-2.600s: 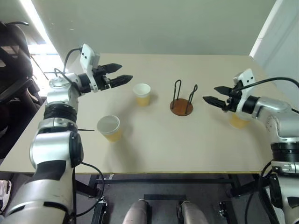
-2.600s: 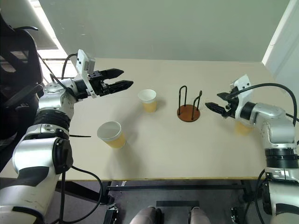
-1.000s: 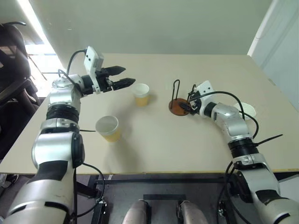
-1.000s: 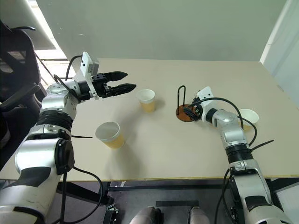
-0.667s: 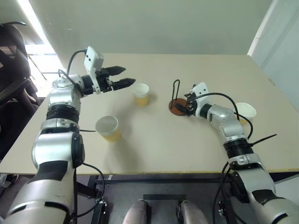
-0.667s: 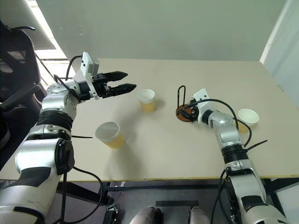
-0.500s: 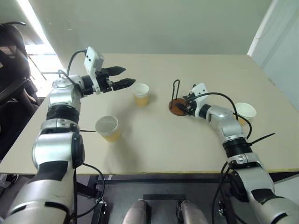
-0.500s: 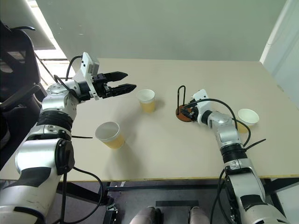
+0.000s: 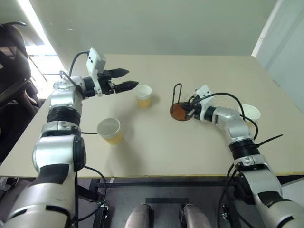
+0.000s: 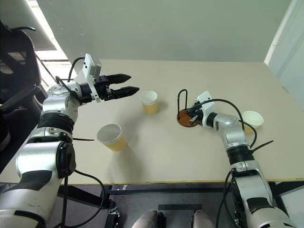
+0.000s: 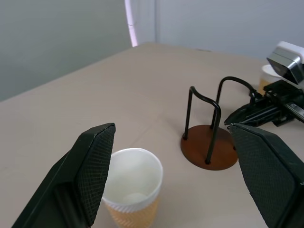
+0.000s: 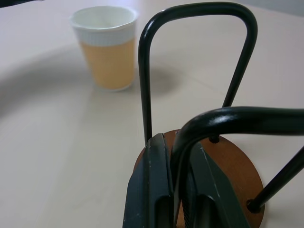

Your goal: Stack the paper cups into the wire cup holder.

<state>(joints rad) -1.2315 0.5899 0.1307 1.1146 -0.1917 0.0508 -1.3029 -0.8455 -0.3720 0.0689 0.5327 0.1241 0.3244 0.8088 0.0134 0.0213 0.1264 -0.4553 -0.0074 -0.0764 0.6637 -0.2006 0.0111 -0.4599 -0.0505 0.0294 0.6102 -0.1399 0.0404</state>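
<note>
The right gripper (image 12: 178,190) has its jaws clenched on a thin black loop of the wire cup holder (image 9: 179,111). The left gripper (image 9: 127,80) hovers with jaws released beside a tapered paper cup (image 9: 143,95).

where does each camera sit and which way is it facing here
Head stereo pair: looks down and forward over the table, both arms showing.
Left wrist: between its open fingers, faces a paper cup and the wire cup holder.
Right wrist: its fingers shut on a holder loop.
Shared: holder, that cup.
</note>
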